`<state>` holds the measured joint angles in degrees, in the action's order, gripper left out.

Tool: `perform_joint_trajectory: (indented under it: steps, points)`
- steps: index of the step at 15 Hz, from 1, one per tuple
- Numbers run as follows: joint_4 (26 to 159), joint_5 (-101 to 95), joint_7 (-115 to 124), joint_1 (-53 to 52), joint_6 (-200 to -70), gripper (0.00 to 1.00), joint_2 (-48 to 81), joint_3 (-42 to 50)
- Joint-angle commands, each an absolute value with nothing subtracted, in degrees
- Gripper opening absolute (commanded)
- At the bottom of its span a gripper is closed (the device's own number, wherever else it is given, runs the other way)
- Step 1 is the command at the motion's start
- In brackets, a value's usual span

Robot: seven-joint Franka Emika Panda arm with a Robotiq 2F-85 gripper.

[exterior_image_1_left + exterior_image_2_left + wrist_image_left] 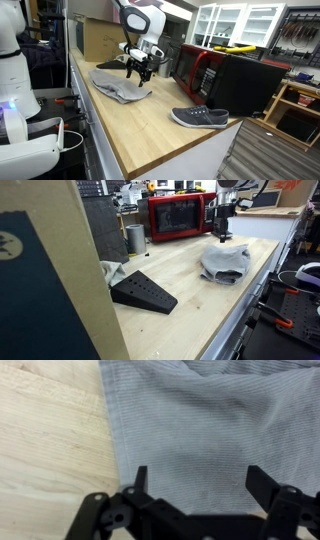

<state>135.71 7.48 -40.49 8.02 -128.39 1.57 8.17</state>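
Wrist view: 2 fingers point(262, 485) spread wide over the grey cloth point(200, 420), gripping nothing. Only an exterior view shows the shoe point(200, 117), well apart from the cloth.

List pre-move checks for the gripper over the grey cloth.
1. Jaws open: ok, gripper spread wide.
2. Nothing held: ok.
3. Over grey cloth: ok, cloth under both fingertips, its edge near one.
4. Touching the cloth: no, fingertips above it.
5. Cloth flat: not ok, bunched in an exterior view.
6. Clear of shoe and microwave: ok, both stand apart.
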Motion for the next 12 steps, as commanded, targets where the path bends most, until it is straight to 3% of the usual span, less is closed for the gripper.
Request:
perform_joint_trajectory:
  steps: [1, 12]
  points:
    - [134.0, 8.9, -46.2, 9.4, -133.0, 1.00, 5.5, 8.7]
    - [129.4, 24.7, -56.7, 14.4, -135.3, 1.00, 13.9, 4.3]
